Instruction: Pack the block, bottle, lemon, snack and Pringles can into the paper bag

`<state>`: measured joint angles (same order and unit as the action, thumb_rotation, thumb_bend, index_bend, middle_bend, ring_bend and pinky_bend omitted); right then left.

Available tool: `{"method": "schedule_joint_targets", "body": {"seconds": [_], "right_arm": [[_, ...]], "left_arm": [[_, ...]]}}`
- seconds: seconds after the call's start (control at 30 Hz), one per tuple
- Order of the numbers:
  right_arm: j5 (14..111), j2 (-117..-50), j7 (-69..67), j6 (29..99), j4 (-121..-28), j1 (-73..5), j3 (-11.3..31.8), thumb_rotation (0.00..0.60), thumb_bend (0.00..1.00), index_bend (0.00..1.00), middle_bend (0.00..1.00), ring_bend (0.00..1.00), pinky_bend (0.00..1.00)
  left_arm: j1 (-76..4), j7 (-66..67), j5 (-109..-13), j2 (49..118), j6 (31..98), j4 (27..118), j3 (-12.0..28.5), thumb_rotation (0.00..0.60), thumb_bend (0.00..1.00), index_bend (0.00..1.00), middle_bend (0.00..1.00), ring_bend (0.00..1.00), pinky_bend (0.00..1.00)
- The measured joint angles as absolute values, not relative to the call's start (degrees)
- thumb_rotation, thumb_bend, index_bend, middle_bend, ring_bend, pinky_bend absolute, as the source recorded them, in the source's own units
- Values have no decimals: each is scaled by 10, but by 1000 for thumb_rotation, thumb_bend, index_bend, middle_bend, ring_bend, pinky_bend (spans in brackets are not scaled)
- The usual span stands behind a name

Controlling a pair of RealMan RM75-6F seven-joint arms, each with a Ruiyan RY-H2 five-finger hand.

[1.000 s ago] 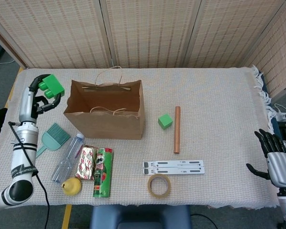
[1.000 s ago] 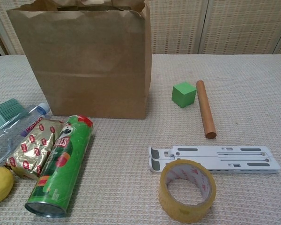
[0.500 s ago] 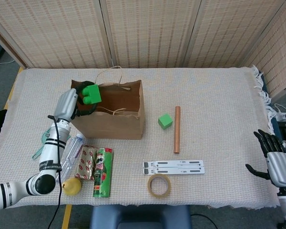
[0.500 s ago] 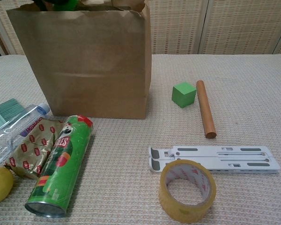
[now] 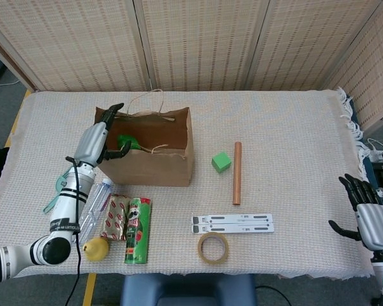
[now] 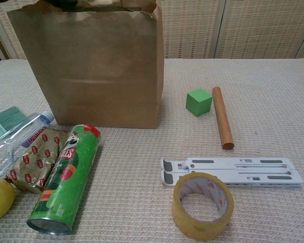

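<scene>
Left hand (image 5: 99,141) was over the left end of the paper bag's (image 5: 147,162) open mouth, fingers spread apart and holding nothing. A green block (image 5: 125,141) lay inside the bag, just beside the fingertips and apart from them — only part of it showed above the front wall. In the chest view the bag (image 6: 91,71) stood upright and its front wall hid the contents.

Right hand (image 5: 370,217) hung off the worktop's (image 5: 293,127) right edge, fingers apart, empty.

Items on the worktop in front of the bag, left side:
- bottle (image 5: 91,210), clear plastic, lying on its side, partly behind the left forearm
- snack (image 5: 116,217), red-and-gold foil pack, between the bottle and the can, touching the can
- Pringles can (image 5: 138,230), green, lying on its side with its metal base toward the front edge (image 6: 66,179)
- lemon (image 5: 96,248) near the front edge, at the bottle's near end

Other items: a small green cube (image 5: 221,161) just beside a wooden rod (image 5: 237,173) to the right of the bag; a white folding stand (image 5: 233,223) lying flat; a tape roll (image 5: 213,247) against the stand's front edge; a teal brush (image 5: 62,190) left of the bottle — largely hidden by the arm.
</scene>
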<state>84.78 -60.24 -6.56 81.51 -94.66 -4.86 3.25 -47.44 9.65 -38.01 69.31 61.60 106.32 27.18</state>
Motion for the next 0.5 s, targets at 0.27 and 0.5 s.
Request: {"method": "schedule_joint_targets", "body": {"seconds": [0.27, 0.5], "right_arm": [[849, -603, -64, 816, -947, -48, 31, 600, 92, 0, 0, 0, 33], [849, -601, -65, 814, -948, -48, 30, 600, 92, 0, 0, 0, 33]], "left_arm": [[-445, 75, -387, 658, 625, 1095, 264, 600, 454, 98, 41, 57, 232], [-388, 41, -420, 626, 664, 1111, 247, 600, 556, 377, 390, 383, 540]]}}
